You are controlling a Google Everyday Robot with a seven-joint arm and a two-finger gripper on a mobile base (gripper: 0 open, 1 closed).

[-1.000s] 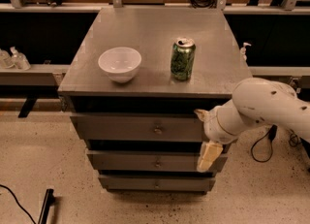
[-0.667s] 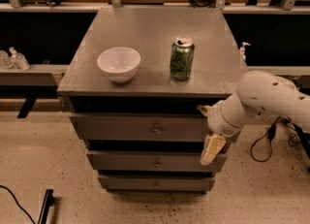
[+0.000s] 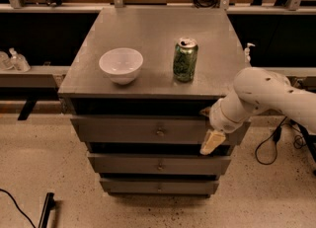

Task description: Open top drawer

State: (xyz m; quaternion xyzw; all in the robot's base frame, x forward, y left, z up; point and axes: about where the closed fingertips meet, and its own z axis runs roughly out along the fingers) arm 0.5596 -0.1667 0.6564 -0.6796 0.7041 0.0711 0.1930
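The top drawer (image 3: pixel 123 131) sits shut or nearly so, and its knob (image 3: pixel 159 132) is untouched. The gripper (image 3: pixel 211 142) has come down almost to knob height, well right of the knob. It is parted. We judge the approach incomplete.

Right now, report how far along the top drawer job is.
Done: little that shows. The top drawer has its front under the tabletop, with none of its inside showing. In hand: the gripper is at the right end of that front, well to the side of the knob. Left: getting hold and pulling the drawer out. The bowl and can stand on top.
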